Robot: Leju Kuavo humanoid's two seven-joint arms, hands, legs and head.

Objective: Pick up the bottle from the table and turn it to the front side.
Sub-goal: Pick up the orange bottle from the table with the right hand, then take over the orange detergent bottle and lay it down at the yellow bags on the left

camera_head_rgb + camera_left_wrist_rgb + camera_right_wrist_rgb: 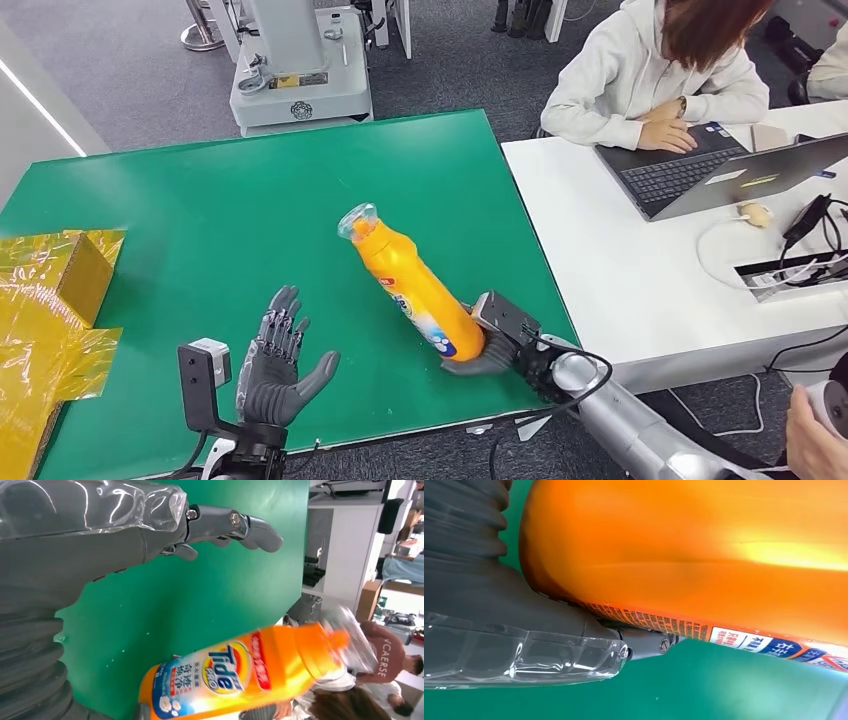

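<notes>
Right robot hand (497,345) grips the bottle (410,281) at its base.
We judge it stiff, slick, perhaps top-heavy; left robot hand (272,362) spread.

One orange plastic detergent bottle with a clear cap (408,281) is counted, gripped at its base by the right hand (497,345). Two grey many-fingered robot hands are seen; the left hand (273,362) is held open, well apart from the bottle. One green table (220,210) is noted beneath both hands. One white desk (640,280) is recorded beyond the right hand, with one laptop (690,170) on it. One crumpled yellow film wrapping (45,320) is counted to the outer side of the left hand.
</notes>
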